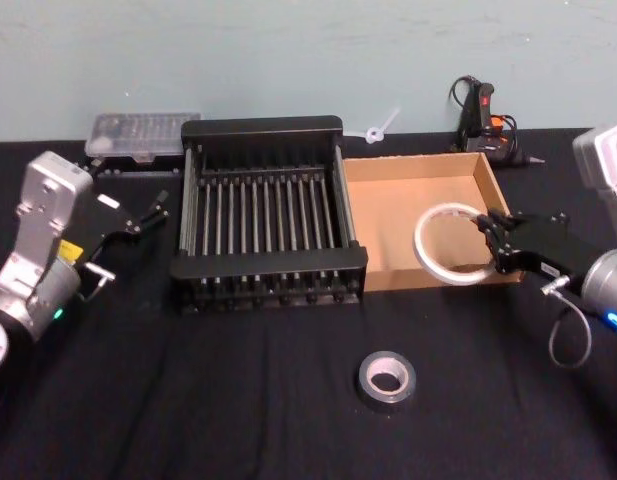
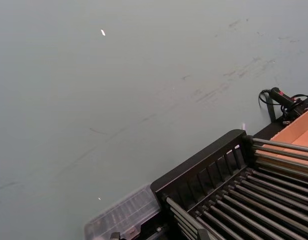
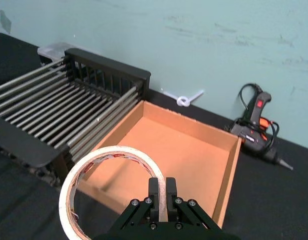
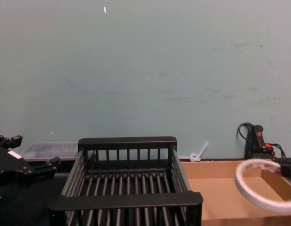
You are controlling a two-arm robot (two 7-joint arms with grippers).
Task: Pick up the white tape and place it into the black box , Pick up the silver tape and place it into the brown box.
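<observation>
My right gripper (image 1: pixel 495 237) is shut on the rim of the white tape (image 1: pixel 424 247), a thin ring held tilted above the front part of the brown box (image 1: pixel 393 215). In the right wrist view both fingers (image 3: pixel 154 196) pinch the ring (image 3: pixel 70 187) over the cardboard tray's (image 3: pixel 178 150) near wall. The silver tape (image 1: pixel 386 381) lies flat on the black cloth in front of the boxes. The black box (image 1: pixel 262 129) stands left of the tray, touching it. My left gripper (image 1: pixel 154 208) hangs open and holds nothing, left of the crate.
A clear plastic case (image 1: pixel 143 134) sits behind the crate's left corner. A glue gun (image 1: pixel 485 118) and a white cable tie (image 1: pixel 378 129) lie at the wall behind the tray. Bare black cloth spreads around the silver roll.
</observation>
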